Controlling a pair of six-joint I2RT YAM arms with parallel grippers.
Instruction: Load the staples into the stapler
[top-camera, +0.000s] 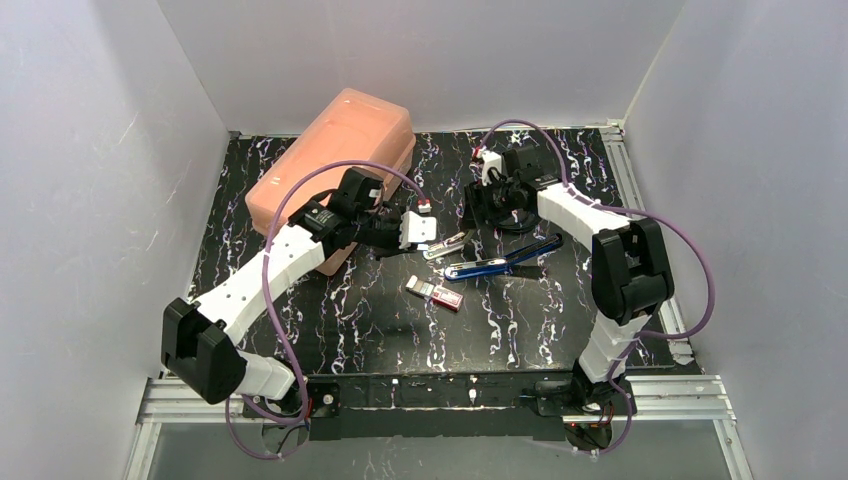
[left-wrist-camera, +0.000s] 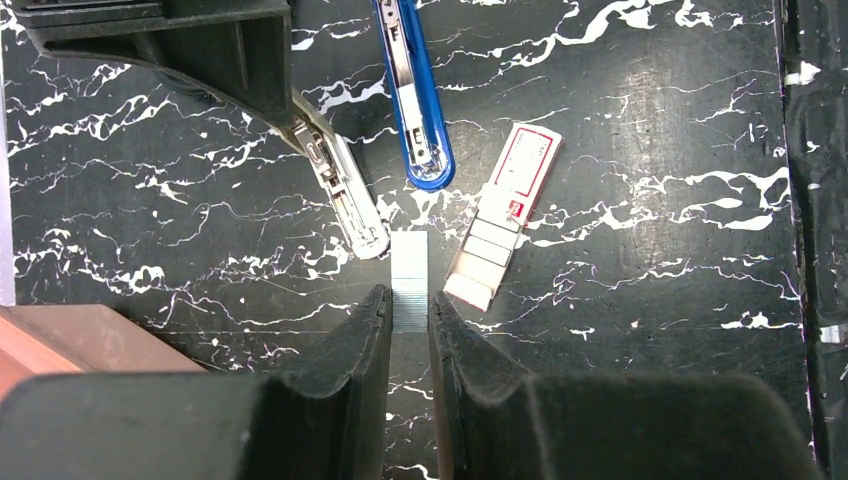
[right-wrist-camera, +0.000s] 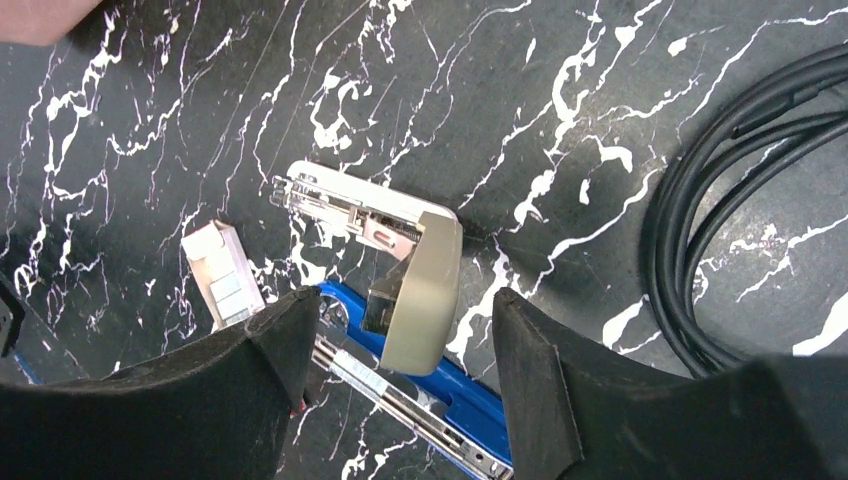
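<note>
We see the left gripper (left-wrist-camera: 409, 305) pinching a strip of staples (left-wrist-camera: 410, 258) between its fingertips. The strip's free end is still well above the tip of the silver magazine of the stapler (left-wrist-camera: 418, 110), which lies swung open on the desk (left-wrist-camera: 650, 120). The staples box (left-wrist-camera: 505, 210) lies flat well below the strip, its inner tray slid partly out. The right gripper (right-wrist-camera: 400, 300) is spread wide over the stapler's pale hinged end, with a gap on each side.
</note>
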